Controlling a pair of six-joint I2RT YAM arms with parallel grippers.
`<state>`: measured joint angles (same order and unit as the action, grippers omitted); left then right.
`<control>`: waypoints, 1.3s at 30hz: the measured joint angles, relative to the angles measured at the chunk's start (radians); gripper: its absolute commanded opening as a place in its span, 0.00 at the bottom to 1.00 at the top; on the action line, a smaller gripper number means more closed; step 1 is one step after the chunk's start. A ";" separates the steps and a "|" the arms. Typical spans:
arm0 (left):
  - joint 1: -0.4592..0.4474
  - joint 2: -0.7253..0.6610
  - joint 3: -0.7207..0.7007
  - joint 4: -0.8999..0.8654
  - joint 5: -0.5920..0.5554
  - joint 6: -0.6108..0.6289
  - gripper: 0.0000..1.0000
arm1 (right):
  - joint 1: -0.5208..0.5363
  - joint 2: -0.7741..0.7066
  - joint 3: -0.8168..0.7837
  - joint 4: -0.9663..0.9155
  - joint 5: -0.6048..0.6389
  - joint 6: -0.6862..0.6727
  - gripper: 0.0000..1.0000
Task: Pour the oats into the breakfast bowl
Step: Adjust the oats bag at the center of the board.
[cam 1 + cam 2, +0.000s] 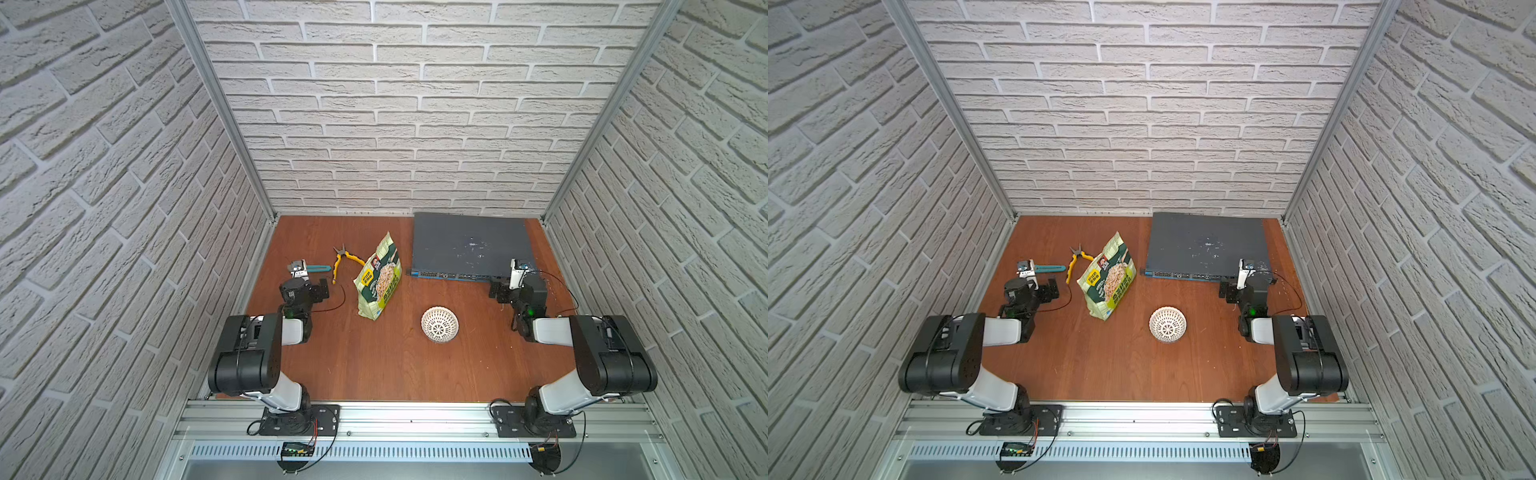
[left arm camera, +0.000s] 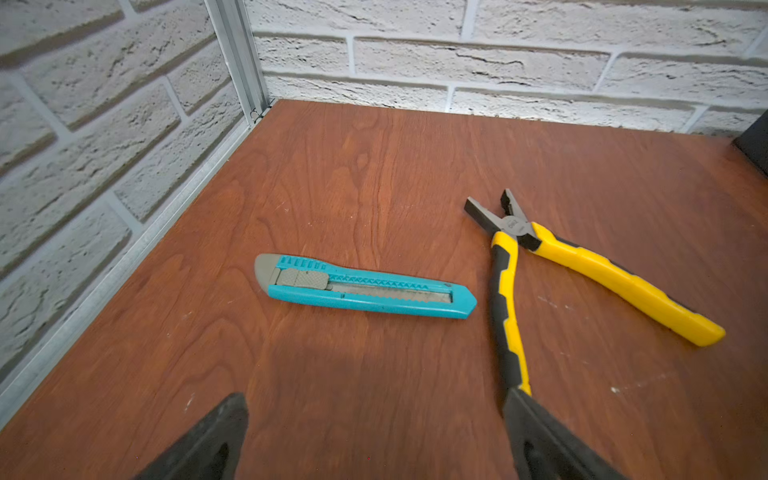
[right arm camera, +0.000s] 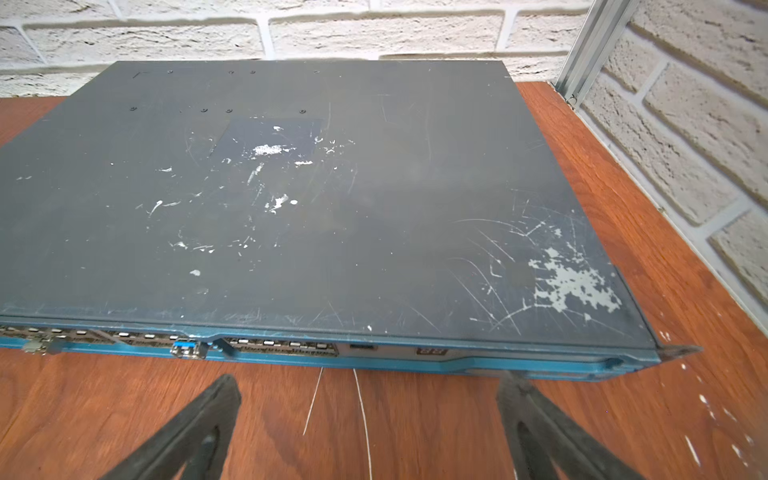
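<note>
On the table (image 1: 386, 365), left of centre and toward the far edge: the green oats pouch (image 1: 379, 282), upright on its base, leaning a little, touched by nothing. Top too small to read as sealed or opened. No loose oats to be seen anywhere. Nearer the front edge and right of centre: the breakfast bowl (image 1: 439, 324), upright, apparently empty, well apart from the pouch. Same layout in both top views.

By the left edge: the left gripper (image 2: 374, 401), low over bare wood, fingers (image 2: 224, 419) spread wide and holding nothing, aimed at a teal utility knife (image 2: 365, 291) and yellow pliers (image 2: 517, 232) lying flat toward the far-left corner, one pliers handle ending close by a fingertip. By the right edge: the right gripper (image 3: 370, 380), likewise spread wide and empty, facing the front panel of a dark network switch (image 3: 291, 199) filling the far-right corner.

Judged as the very start: nothing grasped, nothing poured. Next, probably: swing the left gripper, the nearer one, across to the pouch and close on its upper body without crushing it; perhaps steady or open the top with the right. Then lift, carry over the bowl, tip gently with the mouth above the rim. Care needed with a soft, light pouch: easy to topple or buckle on approach.
</note>
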<state>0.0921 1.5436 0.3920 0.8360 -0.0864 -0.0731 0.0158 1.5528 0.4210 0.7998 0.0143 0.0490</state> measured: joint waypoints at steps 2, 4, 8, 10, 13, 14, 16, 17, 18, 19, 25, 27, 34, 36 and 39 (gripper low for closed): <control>0.000 0.000 0.000 0.000 0.000 0.000 0.98 | 0.000 0.000 0.000 0.000 0.000 0.000 0.99; 0.000 0.000 0.000 0.000 0.000 0.000 0.98 | 0.000 0.000 0.000 0.000 0.000 0.000 0.99; 0.000 0.000 0.000 0.000 0.000 0.000 0.98 | 0.000 0.000 0.000 0.000 0.000 0.000 0.99; 0.000 0.000 0.000 0.000 0.000 0.000 0.98 | 0.000 0.000 0.000 0.000 0.000 0.000 0.99; 0.000 0.000 0.000 0.000 0.000 0.000 0.98 | 0.000 0.000 0.000 0.000 0.000 0.000 0.99; 0.000 0.000 0.000 0.000 0.000 0.000 0.98 | 0.000 0.000 0.000 0.000 0.000 0.000 0.99; 0.000 -0.002 0.000 -0.003 -0.004 -0.001 0.98 | 0.000 -0.006 0.000 -0.008 0.002 0.002 0.99; 0.000 -0.014 0.002 -0.027 -0.011 -0.004 0.98 | 0.000 -0.023 0.003 -0.040 0.009 0.006 0.99; 0.000 -0.037 0.008 -0.071 -0.022 -0.008 0.98 | 0.000 -0.050 0.012 -0.095 0.022 0.013 0.99; 0.000 -0.070 0.026 -0.146 -0.032 -0.016 0.98 | 0.000 -0.086 0.033 -0.168 0.035 0.030 0.99; -0.003 -0.248 0.322 -0.567 -0.041 -0.135 0.98 | 0.000 -0.290 0.228 -0.492 -0.034 0.225 0.99; -0.017 -0.275 0.393 -0.652 -0.009 -0.200 0.98 | 0.014 -0.338 0.271 -0.556 -0.105 0.325 0.99; -0.098 -0.211 0.428 -0.973 0.180 -0.370 0.98 | 0.266 -0.322 0.414 -0.775 -0.301 0.622 0.99; -0.100 -0.156 0.425 -1.016 0.253 -0.417 0.98 | 0.338 -0.282 0.467 -0.803 -0.335 0.678 0.99; -0.099 -0.071 0.415 -1.004 0.403 -0.500 0.94 | 0.424 -0.230 0.526 -0.803 -0.372 0.748 0.99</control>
<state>-0.0071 1.4723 0.8074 -0.1680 0.3164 -0.5735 0.4400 1.3231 0.9474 -0.0029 -0.3573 0.7971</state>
